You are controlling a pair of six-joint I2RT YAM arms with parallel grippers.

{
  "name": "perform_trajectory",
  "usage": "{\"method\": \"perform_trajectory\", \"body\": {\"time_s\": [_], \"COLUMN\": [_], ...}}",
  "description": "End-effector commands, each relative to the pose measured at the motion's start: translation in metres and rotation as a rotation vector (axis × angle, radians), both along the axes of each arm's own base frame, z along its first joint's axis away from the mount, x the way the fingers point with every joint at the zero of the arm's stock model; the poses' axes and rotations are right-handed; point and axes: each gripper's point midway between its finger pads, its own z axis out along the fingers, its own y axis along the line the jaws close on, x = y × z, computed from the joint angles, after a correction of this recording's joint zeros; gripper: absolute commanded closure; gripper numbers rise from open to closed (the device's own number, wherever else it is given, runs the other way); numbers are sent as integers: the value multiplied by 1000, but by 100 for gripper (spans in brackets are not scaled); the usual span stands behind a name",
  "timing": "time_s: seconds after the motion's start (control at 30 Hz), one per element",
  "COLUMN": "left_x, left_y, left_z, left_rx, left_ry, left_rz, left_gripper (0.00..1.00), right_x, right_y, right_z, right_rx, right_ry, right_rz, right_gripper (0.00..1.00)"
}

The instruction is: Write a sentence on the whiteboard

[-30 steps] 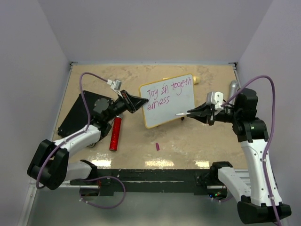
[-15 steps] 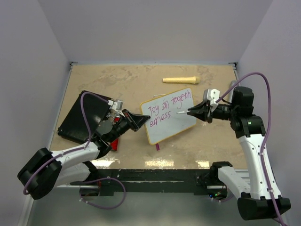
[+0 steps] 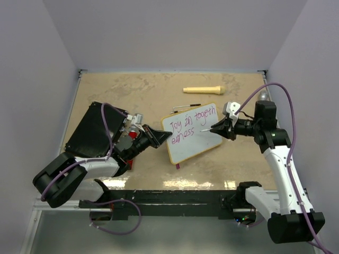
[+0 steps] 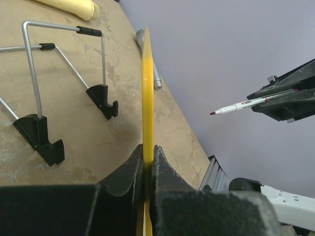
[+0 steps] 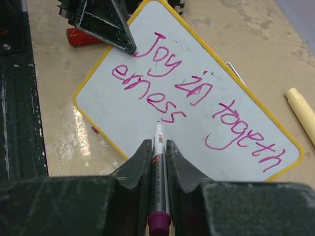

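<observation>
Nearest the arm bases, a small pink cap (image 3: 177,165) lying on the tan surface (image 3: 238,159), just beside the near corner of the whiteboard (image 3: 193,149). To the left of that, a red cylinder (image 5: 81,37), partly hidden under the left arm. Next out, the left tool (image 3: 161,136), clamped shut on the whiteboard's thin yellow rim at its left edge, holding the board tilted up. Near corner perhaps resting on the surface; hard to judge from above. On the white face, the sentence (image 5: 197,96) in magenta, two lines reading "Joy in togeth" and "erness". Opposite, reaching in from the right, the right tool (image 3: 216,128), closed tight on a marker (image 5: 158,147), with the white barrel pinched between the fingers. Magenta tip aimed just past "erness" and, seen from the left wrist, clearly short of the board face. Left of the left arm, a black flat case (image 3: 90,129). Behind the board, a wire stand (image 4: 38,137) with black feet, lying on the surface. Farther back, a cream handle-shaped piece (image 3: 204,89), well apart from the board. At the far right edge, a silver cylinder (image 3: 263,96).
</observation>
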Motion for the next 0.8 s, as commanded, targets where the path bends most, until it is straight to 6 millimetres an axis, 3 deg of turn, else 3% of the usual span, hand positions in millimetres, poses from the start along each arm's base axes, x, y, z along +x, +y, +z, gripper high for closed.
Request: {"method": "perform_trajectory", "body": {"time_s": [0.0,0.57,0.77], "left_x": [-6,2,2], "left_y": [-3,-8,-3], "left_z": [59,30,21], "left_rx": [-185,-126,-128], "left_ry": [-161,-154,-146], "left_rz": [-33,-35,-38], "left_gripper": [100,100,100], "right_x": [9,40,41], "right_y": [-3,-14,-17], "right_z": [-2,-53,-69], "right_rx": [-16,-77,-111], "right_ry": [-46,26,2], "right_rz": [-8,-109,-92], "right_gripper": [100,100,100]}}
